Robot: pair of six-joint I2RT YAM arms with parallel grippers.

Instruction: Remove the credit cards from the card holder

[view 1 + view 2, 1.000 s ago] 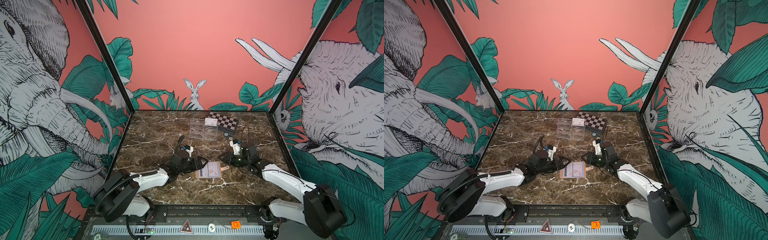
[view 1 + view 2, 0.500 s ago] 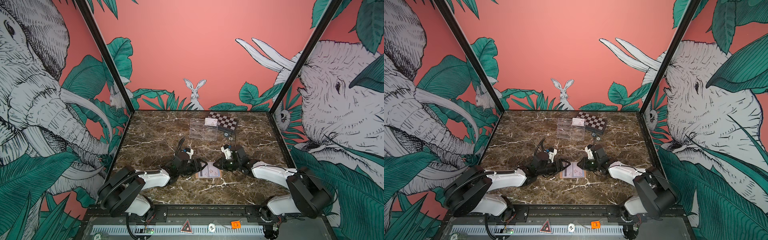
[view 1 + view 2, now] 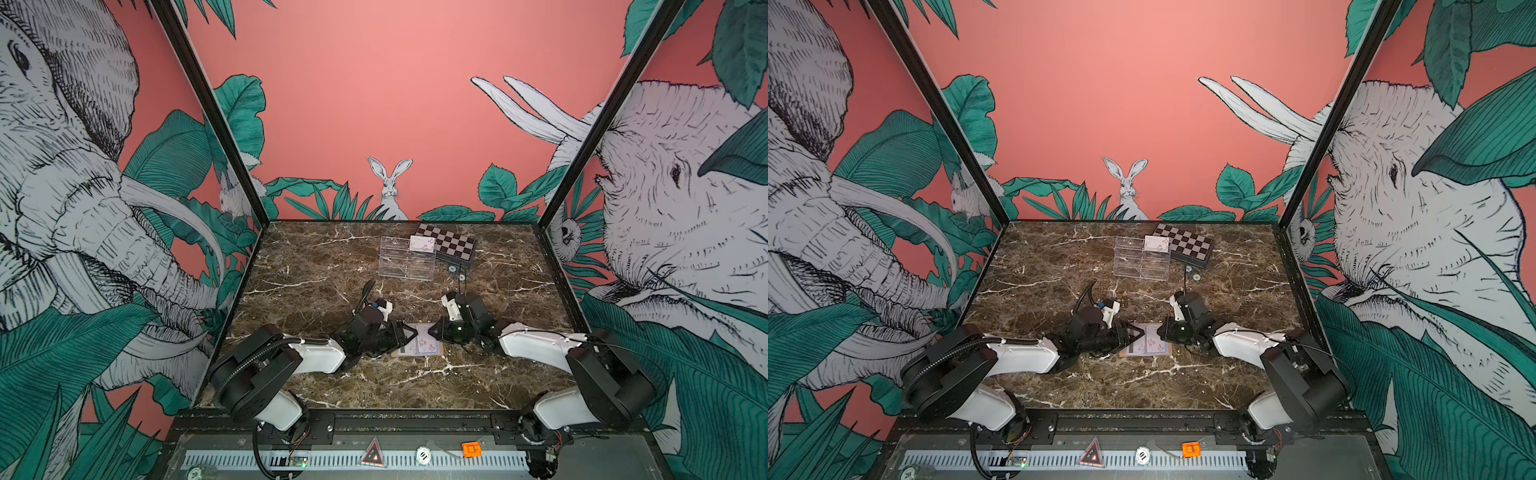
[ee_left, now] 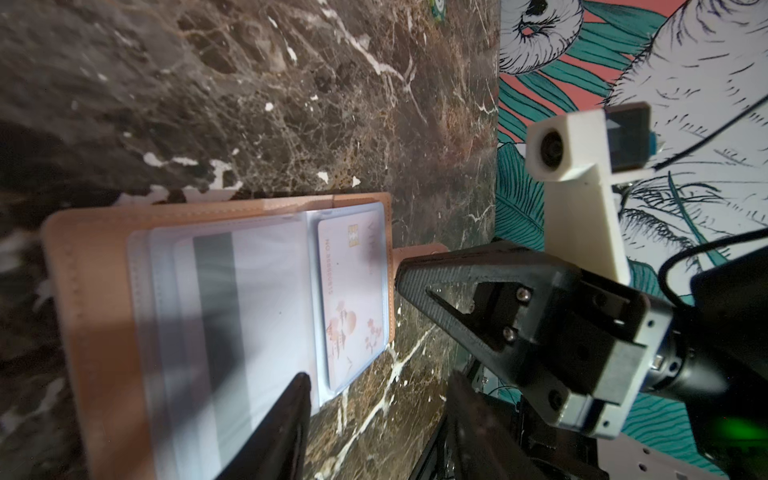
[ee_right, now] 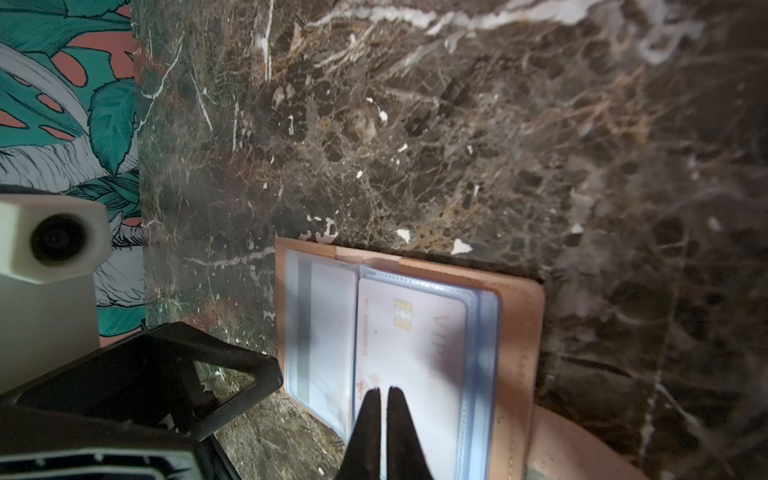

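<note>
The tan card holder point(image 3: 419, 352) lies open and flat on the marble, seen in both top views point(image 3: 1148, 352). Its bluish sleeves hold two credit cards: one with a dark stripe point(image 4: 232, 311), one with a chip and pink marks point(image 4: 353, 299). My left gripper point(image 4: 380, 380) is open at the holder's left edge, with one finger point(image 4: 291, 415) over the striped card's sleeve and the other over bare marble. My right gripper point(image 5: 384, 392) is shut, its tips lying side by side over the chip card point(image 5: 415, 345) by the strap tab.
At the back stands a clear acrylic tray point(image 3: 407, 264) with a white card point(image 3: 422, 243) in it. Beside it is a checkered box point(image 3: 451, 247). Two small round pieces point(image 3: 451, 269) lie in front of the box. The two grippers point(image 3: 1133, 336) point(image 3: 1163, 332) face each other closely.
My right gripper has moved left onto the holder's strap side and its jaws have shut. My left gripper's jaws have narrowed while it edged toward the holder.
</note>
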